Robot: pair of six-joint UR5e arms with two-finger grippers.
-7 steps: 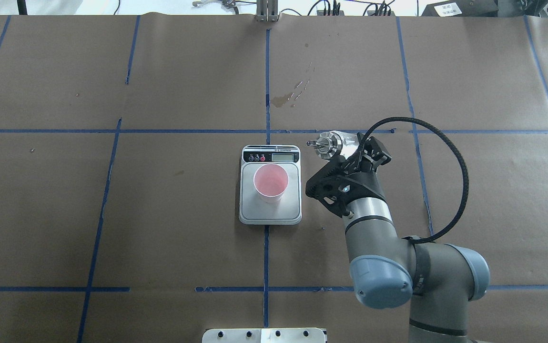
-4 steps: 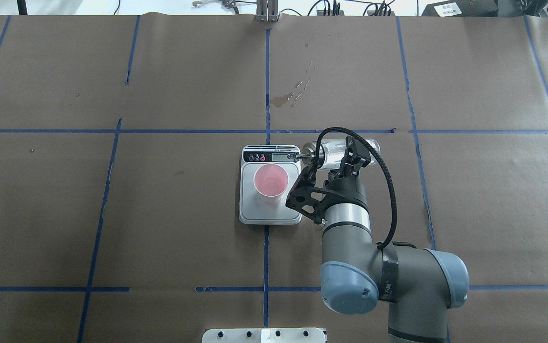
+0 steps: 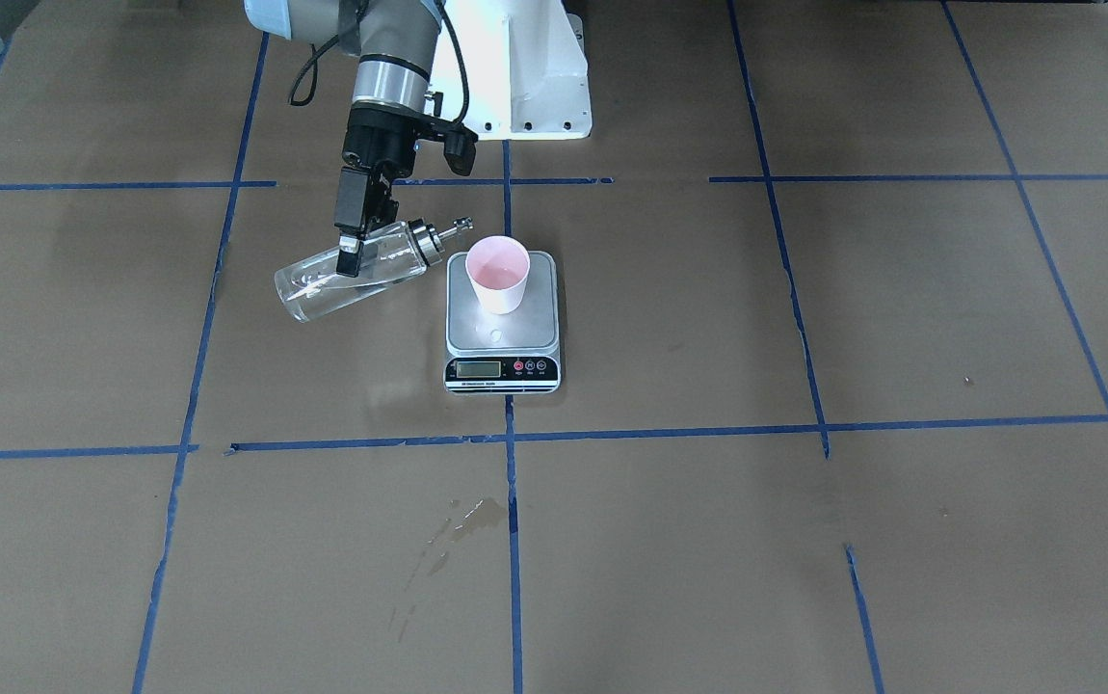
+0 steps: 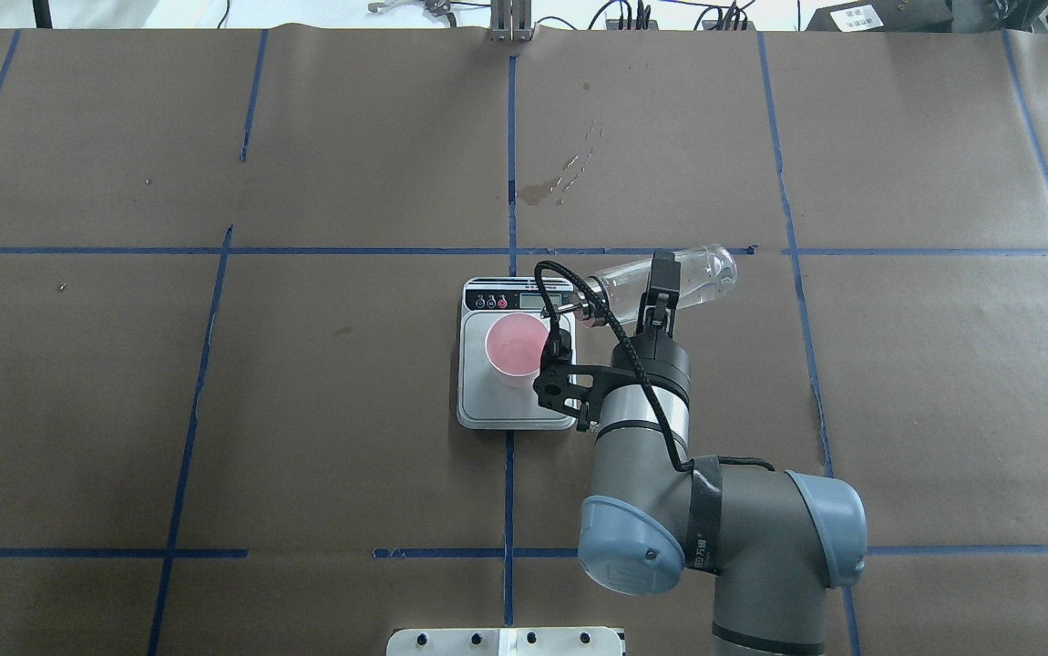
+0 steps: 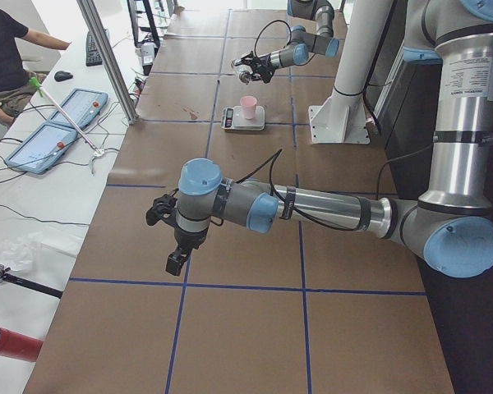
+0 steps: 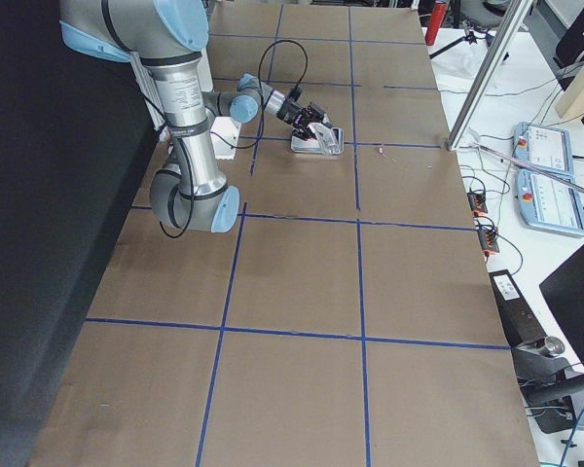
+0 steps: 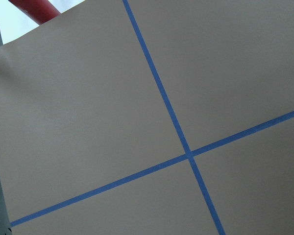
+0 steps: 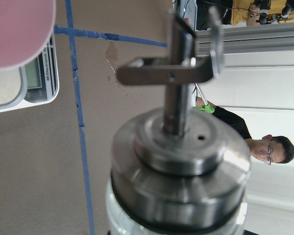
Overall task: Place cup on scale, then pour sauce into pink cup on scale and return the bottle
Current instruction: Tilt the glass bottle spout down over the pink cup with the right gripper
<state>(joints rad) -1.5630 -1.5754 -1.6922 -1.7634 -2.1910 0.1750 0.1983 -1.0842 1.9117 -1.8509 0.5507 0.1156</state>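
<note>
Bottle (image 3: 388, 256): held off the worktop (image 3: 804, 289) just beside the scale (image 3: 537, 333), on the side toward my right arm. It is tipped almost onto its side, cap end toward the scale and base pointing away.
Spout (image 3: 459, 227): its tip is above the scale's edge, just beside the rim of the cup (image 3: 497, 273). I cannot tell whether it reaches over the cup's mouth.
Sauce (image 3: 318, 284): clear liquid shows through the glass; I cannot read its level.
Cup: upright on the scale's steel platform, apart from the display strip (image 3: 502, 369), pink inside facing up.
Right hand (image 3: 352, 260): clamped on the bottle's glass body, one finger on each side, about midway between cap and base.
Left hand (image 5: 174, 261): hangs above bare worktop, well apart from the scale. I only get it from the side camera, so I cannot tell whether its fingers are wide or narrow. Its wrist camera gives me brown paper, a cross of blue tape and, past the paper's edge, a red cylinder and a white surface.
Scale: flat on the worktop over a blue tape line (image 3: 514, 578), display strip facing away from the robot's base.
Wet spot (image 3: 496, 335): a small one on the scale's platform, between the cup and the display strip.
Stain (image 3: 477, 516): a dark mark on the worktop beyond the scale's display side, well apart from it.
</note>
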